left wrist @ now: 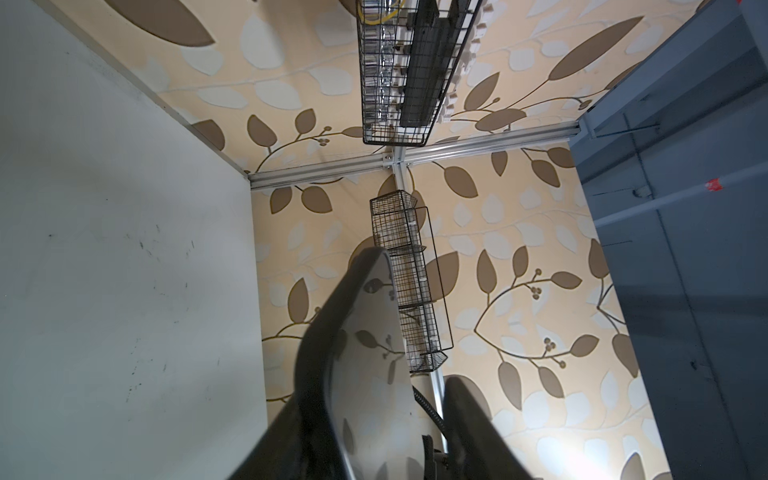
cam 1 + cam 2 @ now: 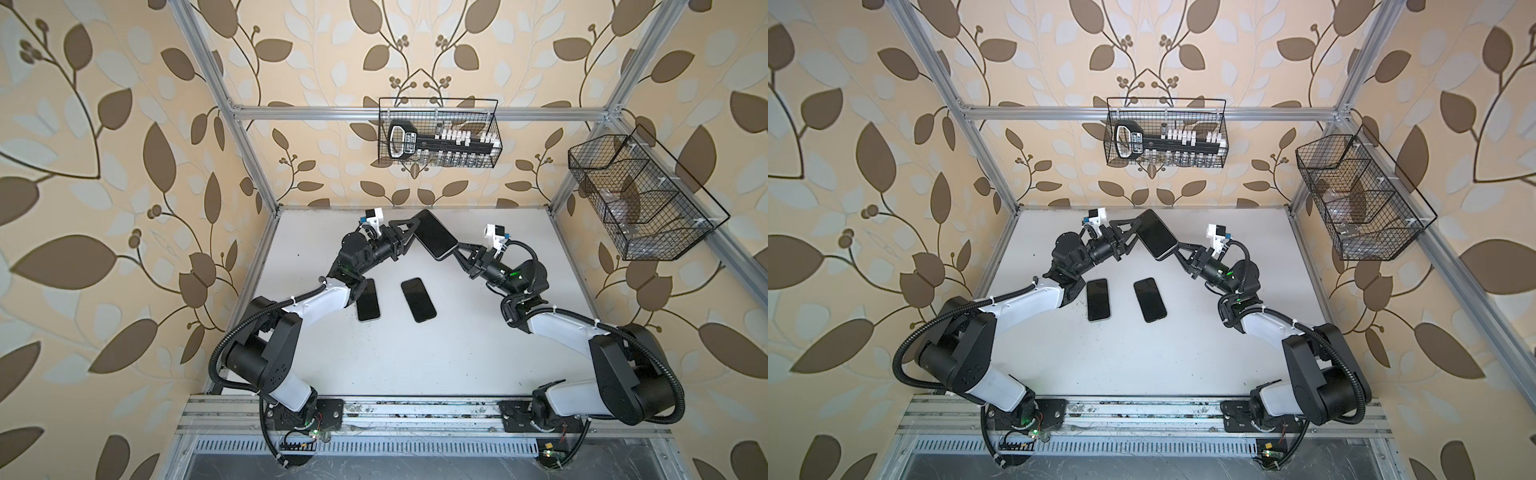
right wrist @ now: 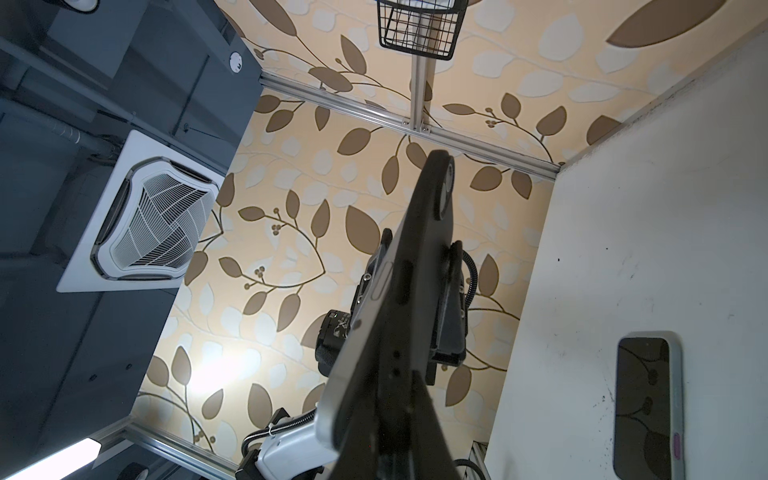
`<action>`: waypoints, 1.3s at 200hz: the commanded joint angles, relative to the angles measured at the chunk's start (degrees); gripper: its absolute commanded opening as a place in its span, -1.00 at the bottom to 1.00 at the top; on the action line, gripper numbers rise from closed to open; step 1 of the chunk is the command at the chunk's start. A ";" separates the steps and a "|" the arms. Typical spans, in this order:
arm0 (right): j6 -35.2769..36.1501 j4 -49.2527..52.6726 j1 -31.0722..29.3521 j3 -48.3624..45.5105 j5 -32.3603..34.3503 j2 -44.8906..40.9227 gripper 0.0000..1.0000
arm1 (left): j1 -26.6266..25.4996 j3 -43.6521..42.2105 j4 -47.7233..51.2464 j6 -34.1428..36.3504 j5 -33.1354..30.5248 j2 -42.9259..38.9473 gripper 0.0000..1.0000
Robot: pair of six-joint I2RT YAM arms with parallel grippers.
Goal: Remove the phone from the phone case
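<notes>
The right end effector (image 2: 456,248) is clamped on the nearest end of the phone (image 2: 434,235), anchoring it above the surface (image 2: 457,353). The left end effector (image 2: 413,228) straddles the opposite end, fingers apart, opening to let go of the phone.

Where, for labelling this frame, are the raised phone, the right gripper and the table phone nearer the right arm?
raised phone (image 2: 434,237), a top view, middle of its dark screen.
right gripper (image 2: 456,248), a top view, between its fingertips.
table phone (image 2: 418,300), a top view, middle of its screen.
</notes>
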State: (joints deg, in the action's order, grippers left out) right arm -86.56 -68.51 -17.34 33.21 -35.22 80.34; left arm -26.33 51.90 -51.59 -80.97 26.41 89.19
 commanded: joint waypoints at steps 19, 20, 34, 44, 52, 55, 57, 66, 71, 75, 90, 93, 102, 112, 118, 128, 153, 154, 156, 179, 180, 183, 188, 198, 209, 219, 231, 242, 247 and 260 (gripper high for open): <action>-2.76 -7.14 0.02 -0.82 2.90 0.00 -0.89 | -0.58 0.31 1.23 3.25 -0.93 -4.19 0.33; -2.79 -7.15 0.02 -0.84 2.89 0.00 -0.89 | -0.53 0.31 1.27 3.26 -0.88 -4.19 0.33; -3.06 -7.73 0.02 -0.91 3.15 0.22 -0.89 | -0.58 0.61 1.52 3.28 -0.71 -4.07 0.38; -3.47 -8.32 -0.02 -1.04 3.36 0.43 -0.89 | -0.56 0.66 1.50 3.28 -0.58 -3.94 0.41; -3.73 -8.73 0.03 -1.13 3.48 0.61 -0.89 | -0.55 0.70 1.50 3.26 -0.49 -3.85 0.41; -3.83 -8.97 0.01 -1.18 3.55 0.71 -0.90 | -0.52 0.74 1.52 3.20 -0.56 -3.85 0.42; -3.90 -9.03 0.02 -1.20 3.56 0.75 -0.90 | -0.58 0.72 1.50 3.19 -0.57 -3.87 0.42; -4.05 -9.40 -0.02 -1.23 3.61 0.93 -0.90 | -0.59 0.66 1.63 3.19 -0.49 -3.76 0.43; -4.10 -9.49 0.03 -1.30 3.66 1.00 -0.90 | -0.51 0.66 1.63 3.21 -0.49 -3.71 0.43; -4.18 -9.61 0.03 -1.28 3.68 1.05 -0.90 | -0.57 0.66 1.59 3.19 -0.49 -3.67 0.43; -4.40 -10.25 0.04 -1.46 3.89 1.52 -0.90 | -0.58 0.66 1.67 3.14 -0.49 -3.58 0.44; -4.48 -10.33 0.03 -1.48 3.90 1.49 -0.90 | -0.57 0.66 1.67 3.13 -0.49 -3.55 0.45; -4.66 -10.75 0.00 -1.57 3.99 1.57 -0.90 | -0.62 0.66 1.78 3.10 -0.49 -3.58 0.48; -4.75 -10.97 0.02 -1.65 4.17 1.81 -0.90 | -0.58 0.66 2.29 3.05 -0.49 -3.67 0.54; -4.71 -10.94 0.03 -1.66 4.30 1.86 -0.90 | -0.58 0.66 2.73 3.01 -0.49 -3.82 0.57; -4.59 -10.93 0.02 -1.75 4.45 1.92 -0.90 | -0.63 0.66 3.72 3.10 -0.64 -4.18 0.63; -4.08 -10.94 -0.24 -2.10 5.62 2.02 -0.91 | -0.65 0.62 9.26 2.84 -1.63 -6.33 0.86; -3.99 -10.94 -0.30 -2.16 5.78 2.02 -0.91 | -0.65 0.64 9.69 2.79 -1.72 -6.32 0.88; -3.98 -10.94 -0.31 -2.18 5.83 2.02 -0.91 | -0.72 0.65 10.33 2.76 -1.89 -6.33 0.91; -3.29 -10.90 -0.75 -2.60 7.47 2.15 -0.91 | -1.48 1.53 23.19 4.31 -4.41 -11.75 0.97; -3.23 -10.92 -0.80 -2.66 7.55 2.17 -0.91 | -1.55 1.62 23.90 4.37 -4.56 -11.93 0.97; -3.11 -10.90 -0.81 -2.77 7.96 2.22 -0.91 | -1.64 1.89 26.05 4.60 -4.94 -12.47 0.97; -2.94 -10.86 -0.93 -2.92 8.45 2.19 -0.91 | -1.84 2.33 29.23 4.95 -5.48 -13.34 0.97; -2.37 -10.90 -1.28 -3.27 9.71 2.32 -0.92 | -2.35 2.89 33.79 5.38 -6.46 -15.00 0.97; -1.82 -10.89 -1.70 -3.77 11.12 2.35 -0.92 | -2.90 2.81 35.76 4.83 -7.30 -16.62 0.97; -1.47 -11.03 -2.18 -4.09 12.28 2.39 -0.93 | -3.25 2.68 36.30 3.74 -7.52 -17.85 0.97; -1.00 -11.27 -2.61 -4.28 13.39 2.59 -0.93 | -3.76 2.86 36.66 2.85 -7.50 -18.93 0.97; -0.59 -11.28 -3.16 -4.21 14.38 2.92 -0.93 | -4.33 3.27 37.35 2.31 -7.44 -19.49 0.97; -0.34 -11.29 -3.42 -4.23 14.88 2.96 -0.93 | -4.66 3.49 37.56 2.16 -7.47 -19.68 0.97; 0.23 -11.37 -3.98 -4.25 16.06 3.23 -0.94 | -5.86 3.86 37.47 1.57 -7.69 -19.81 0.97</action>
State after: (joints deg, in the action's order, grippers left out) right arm -87.29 -73.34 -20.25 29.21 -23.38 83.35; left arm -30.46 52.71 -16.01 -78.41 20.29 71.22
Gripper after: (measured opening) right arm 0.080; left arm 0.985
